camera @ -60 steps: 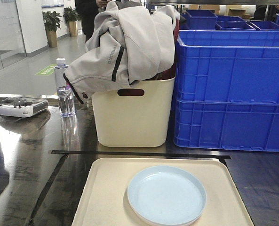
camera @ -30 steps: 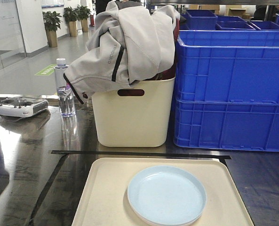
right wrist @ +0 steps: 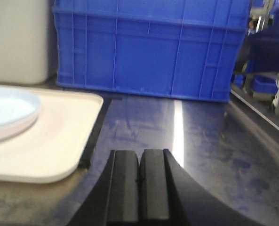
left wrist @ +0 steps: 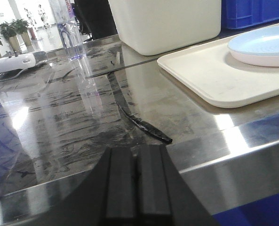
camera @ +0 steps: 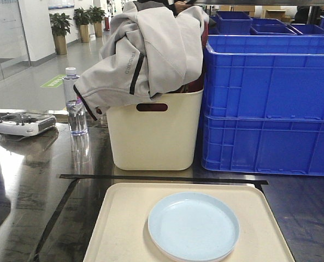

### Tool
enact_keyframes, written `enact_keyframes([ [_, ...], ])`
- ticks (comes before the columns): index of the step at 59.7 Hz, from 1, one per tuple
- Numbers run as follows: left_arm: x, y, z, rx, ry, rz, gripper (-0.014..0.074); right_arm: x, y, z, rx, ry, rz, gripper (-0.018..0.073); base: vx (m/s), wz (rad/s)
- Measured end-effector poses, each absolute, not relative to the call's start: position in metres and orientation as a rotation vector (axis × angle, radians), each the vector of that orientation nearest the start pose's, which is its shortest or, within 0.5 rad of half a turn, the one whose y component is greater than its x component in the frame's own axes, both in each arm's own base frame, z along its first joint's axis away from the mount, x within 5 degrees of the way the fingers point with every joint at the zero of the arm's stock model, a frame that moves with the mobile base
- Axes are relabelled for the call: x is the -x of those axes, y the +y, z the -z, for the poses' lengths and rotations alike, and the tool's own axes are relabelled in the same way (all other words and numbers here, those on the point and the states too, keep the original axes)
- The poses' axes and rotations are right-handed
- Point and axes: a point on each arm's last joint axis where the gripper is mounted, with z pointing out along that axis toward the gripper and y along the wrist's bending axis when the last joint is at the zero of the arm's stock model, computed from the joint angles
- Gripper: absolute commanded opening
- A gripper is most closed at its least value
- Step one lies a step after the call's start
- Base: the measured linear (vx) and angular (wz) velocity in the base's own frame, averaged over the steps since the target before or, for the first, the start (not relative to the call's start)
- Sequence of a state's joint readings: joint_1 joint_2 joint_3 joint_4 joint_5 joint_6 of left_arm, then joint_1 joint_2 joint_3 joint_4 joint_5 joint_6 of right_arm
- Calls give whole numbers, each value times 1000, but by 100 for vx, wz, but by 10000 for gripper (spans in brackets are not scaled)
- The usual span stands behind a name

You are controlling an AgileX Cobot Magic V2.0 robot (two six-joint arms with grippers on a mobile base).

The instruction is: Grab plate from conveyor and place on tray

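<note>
A pale blue plate (camera: 193, 226) lies on the cream tray (camera: 123, 229) at the near edge of the steel table; it seems to rest on a pinkish plate beneath it. The same plate (left wrist: 264, 44) and tray (left wrist: 214, 75) show at the right of the left wrist view, and the plate (right wrist: 7, 110) and tray (right wrist: 59, 136) at the left of the right wrist view. My left gripper (left wrist: 137, 150) is shut and empty, low at the table's front edge, left of the tray. My right gripper (right wrist: 139, 153) is shut and empty, right of the tray. The conveyor is out of view.
A tall cream bin (camera: 153, 131) heaped with a grey jacket (camera: 145, 49) stands behind the tray. Stacked blue crates (camera: 268, 103) fill the back right. A water bottle (camera: 74, 103) and a white controller (camera: 22, 124) sit at the left. Black tape (left wrist: 144, 125) lies on the table.
Neither my left gripper, the plate nor the tray has moved. My right gripper has moved down and sideways, and a person in the background has moved but is still partly in sight.
</note>
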State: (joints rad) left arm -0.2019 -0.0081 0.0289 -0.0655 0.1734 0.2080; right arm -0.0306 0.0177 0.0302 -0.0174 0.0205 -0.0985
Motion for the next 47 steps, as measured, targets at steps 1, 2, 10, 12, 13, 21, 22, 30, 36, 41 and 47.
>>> enact_keyframes([
  [1,-55,-12,-188,-297,1653,54,-6,-58,-2,-200,65,1546,115,-9,0,0],
  [2,-55,-12,-188,-297,1653,54,-6,-58,-2,-201,62,1542,113,-9,0,0],
  [10,-55,-12,-188,-298,1653,53,-6,-57,-2,-200,60,1538,113,-9,0,0],
  [12,-55,-12,-188,-298,1653,53,-6,-57,-2,-201,59,1537,112,-9,0,0],
  [13,-55,-12,-188,-298,1653,53,-6,-57,-2,-201,59,1537,112,-9,0,0],
  [21,-55,-12,-188,-298,1653,53,-6,-57,-2,-200,58,1542,114,-9,0,0],
  [22,-55,-12,-188,-298,1653,53,-6,-57,-2,-200,58,1543,114,-9,0,0],
  [30,-55,-12,-188,-298,1653,53,-6,-57,-2,-200,57,1546,113,-9,0,0],
  [36,-55,-12,-188,-298,1653,53,-6,-57,-2,-200,57,1547,113,-9,0,0],
  [41,-55,-12,-188,-298,1653,53,-6,-57,-2,-200,56,1547,112,-9,0,0],
  [47,-55,-12,-188,-298,1653,53,-6,-57,-2,-200,56,1547,112,-9,0,0],
])
